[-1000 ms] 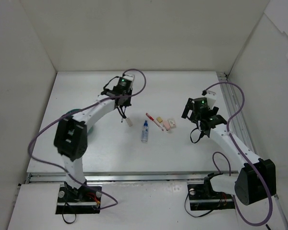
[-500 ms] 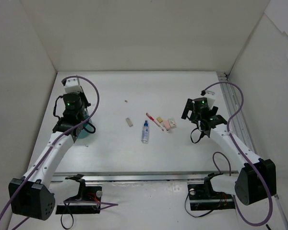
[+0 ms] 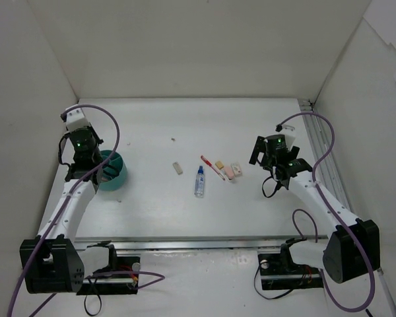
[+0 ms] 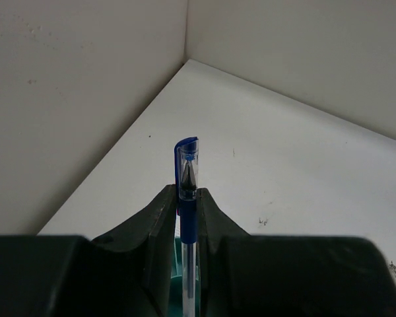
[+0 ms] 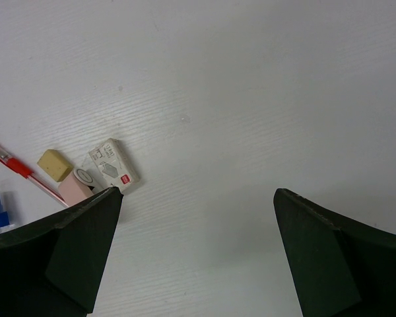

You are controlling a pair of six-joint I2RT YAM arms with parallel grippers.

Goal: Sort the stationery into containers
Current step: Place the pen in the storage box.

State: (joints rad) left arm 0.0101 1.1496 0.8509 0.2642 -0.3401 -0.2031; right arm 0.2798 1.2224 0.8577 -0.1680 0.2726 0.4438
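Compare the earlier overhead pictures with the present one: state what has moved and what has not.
The left arm swung from mid-table to the left; its left hand, shut on the blue pen, is now over the teal cup. No grasp or release shows. The right hand, open, the tube, red pen and erasers stayed put.

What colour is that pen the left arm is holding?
The pen is blue with clear parts; the left wrist view shows it best.

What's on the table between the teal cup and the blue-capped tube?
Only one small pale eraser, lying apart from both the teal cup and the blue-capped tube; the top view shows it.
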